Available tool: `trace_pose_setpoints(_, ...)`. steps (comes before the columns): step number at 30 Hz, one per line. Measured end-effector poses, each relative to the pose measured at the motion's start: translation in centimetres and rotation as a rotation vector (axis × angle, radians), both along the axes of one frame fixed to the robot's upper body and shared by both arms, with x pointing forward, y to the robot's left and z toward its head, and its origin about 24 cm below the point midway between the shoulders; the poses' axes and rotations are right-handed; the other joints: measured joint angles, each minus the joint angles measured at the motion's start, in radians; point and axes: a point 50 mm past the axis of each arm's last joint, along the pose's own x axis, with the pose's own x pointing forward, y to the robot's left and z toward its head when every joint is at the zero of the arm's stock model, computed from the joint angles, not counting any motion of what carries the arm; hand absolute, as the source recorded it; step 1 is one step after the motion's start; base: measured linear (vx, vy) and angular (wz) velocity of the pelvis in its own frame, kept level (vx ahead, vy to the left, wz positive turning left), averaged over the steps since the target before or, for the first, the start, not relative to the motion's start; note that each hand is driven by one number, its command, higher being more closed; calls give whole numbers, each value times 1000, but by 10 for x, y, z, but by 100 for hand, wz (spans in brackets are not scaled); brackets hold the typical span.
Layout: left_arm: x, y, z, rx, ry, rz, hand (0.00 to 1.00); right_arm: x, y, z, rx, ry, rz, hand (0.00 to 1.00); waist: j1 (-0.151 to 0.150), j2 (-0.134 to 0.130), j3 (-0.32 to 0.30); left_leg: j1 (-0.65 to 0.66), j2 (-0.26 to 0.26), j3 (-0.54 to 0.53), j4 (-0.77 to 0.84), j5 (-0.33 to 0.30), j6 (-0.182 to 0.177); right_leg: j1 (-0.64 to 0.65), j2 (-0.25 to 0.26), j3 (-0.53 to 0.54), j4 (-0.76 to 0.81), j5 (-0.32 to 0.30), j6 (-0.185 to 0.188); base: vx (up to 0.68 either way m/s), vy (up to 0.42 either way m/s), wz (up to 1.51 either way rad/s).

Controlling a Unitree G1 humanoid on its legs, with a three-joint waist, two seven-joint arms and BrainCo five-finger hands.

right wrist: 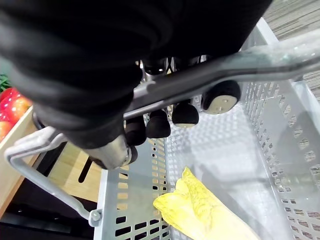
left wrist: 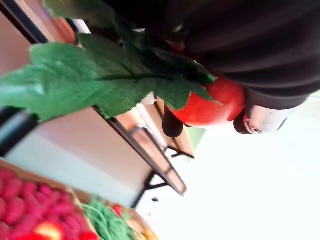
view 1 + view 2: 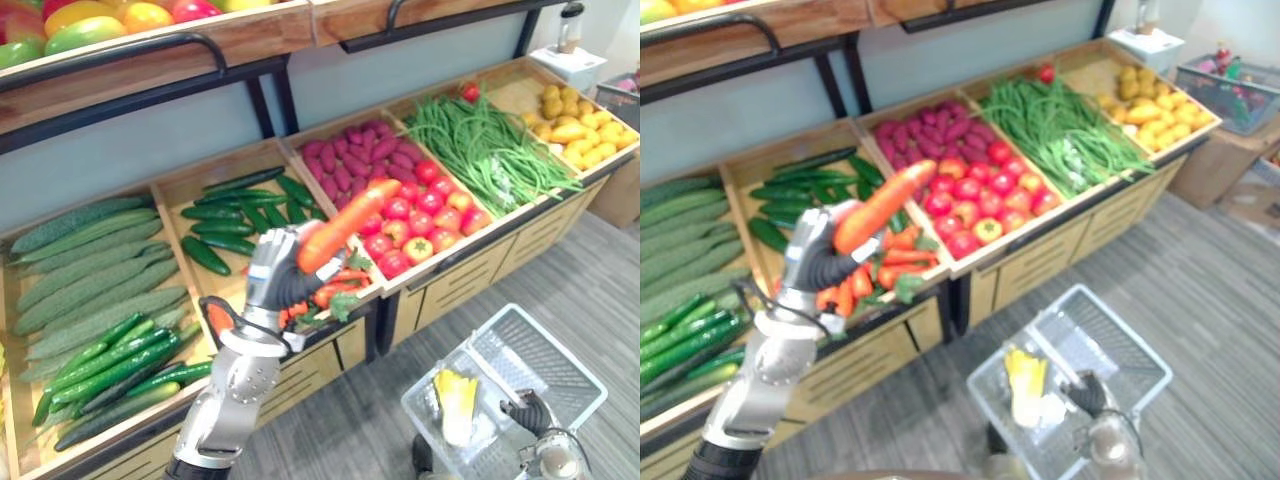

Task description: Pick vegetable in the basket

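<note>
Left robot hand [image 3: 270,275] grips one carrot [image 3: 345,228]; right robot hand [image 3: 530,410] clasps one basket handle [image 1: 280,52].

The carrot [image 3: 345,228] in the left robot hand [image 3: 275,275] has a smooth, slightly glossy orange skin, like moulded plastic. Its leaf [image 2: 75,82] is matt green with a visible cloth weave. That hand's cover is dark, ribbed and matt, and its fingers look like silvery metal with dark rubbery tips. The handle [image 1: 215,72] under the curled fingers of the right robot hand [image 1: 159,125] is a smooth, shiny grey bar. The basket [image 1: 295,150] below it is pale perforated plastic with a soft sheen. Behind the left robot hand the bins [image 3: 175,190] are light matt wood, and the tomatoes [image 3: 425,215] beside it gleam. The floor [image 3: 600,270] looks like matt grey carpet.
</note>
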Motion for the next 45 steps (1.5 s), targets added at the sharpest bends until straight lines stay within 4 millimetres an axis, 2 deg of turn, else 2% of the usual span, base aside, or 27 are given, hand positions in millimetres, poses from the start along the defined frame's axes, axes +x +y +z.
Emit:
trace_pose_setpoints(1,-2,-10,-4,2,23,-50,100,0,0,1,3,-3,1,100,-10,0,0,2,-1,4,0,0,0,-1,0,4,0,1,0,-12,-11,-16)
trace_pose_setpoints(3,-4,-24,-13,-16,71,-109,100,0,0,2,18,-10,-12,100,-10,-1,-1,15,-1,25,-1,-3,-1,-2,3,24,0,3,3,-6,-11,-25)
trace_pose_setpoints(6,1,-48,-44,-73,245,-176,100,-3,-1,5,39,-25,-34,100,-13,4,-7,22,-4,46,-1,-9,2,-5,3,44,0,6,5,2,-5,-17)
trace_pose_setpoints(10,0,-74,-87,-64,471,-237,100,0,1,12,62,-62,-38,100,-35,3,-7,40,-8,74,-4,-15,5,-5,5,71,0,11,9,0,-5,-19)
trace_pose_setpoints(14,-10,-93,-114,-9,598,-306,100,-1,-3,20,91,-109,-76,100,-35,-2,-5,54,-11,98,-3,-26,8,-4,3,96,0,12,16,-9,-8,-19)
trace_pose_setpoints(18,-20,-106,-136,45,702,-363,100,-1,-5,25,106,-142,-103,100,-37,-11,-3,54,-18,100,-4,-28,12,-6,-3,99,0,12,20,-3,0,-1)
trace_pose_setpoints(23,-29,-102,-175,134,868,-350,100,3,3,31,155,-204,-125,100,-55,-14,-5,55,-19,96,-3,-28,12,-3,-5,95,0,12,21,-13,-22,2)
trace_pose_setpoints(25,-30,-102,-185,153,913,-338,100,4,6,33,167,-224,-126,100,-62,-16,-5,55,-19,95,-3,-28,12,-3,-6,95,0,10,23,0,0,0)
trace_pose_setpoints(31,-20,-109,-204,272,981,-307,100,4,16,37,202,-264,-133,100,-71,-29,-3,57,-20,99,-3,-29,11,-3,-6,99,0,10,24,-10,-17,-1)
trace_pose_setpoints(34,-13,-112,-209,359,986,-287,100,5,21,38,217,-276,-130,100,-92,-33,-1,62,-20,104,-7,-29,11,-3,-4,104,0,10,24,-8,-28,-6)
trace_pose_setpoints(36,-9,-117,-213,407,994,-272,100,4,22,40,233,-286,-133,100,-95,-34,-2,70,-20,121,-16,-30,10,-8,-3,118,0,10,24,-5,-21,-19)
trace_pose_setpoints(40,5,-125,-208,461,945,-234,100,0,25,40,271,-296,-141,100,-117,-46,5,68,-20,140,-21,-32,8,-25,3,138,0,11,25,1,-31,-14)
trace_pose_setpoints(45,18,-139,-194,466,880,-231,100,-10,26,35,299,-275,-169,100,-127,-51,8,72,-18,160,-21,-40,6,-33,11,154,0,16,24,11,-35,-13)
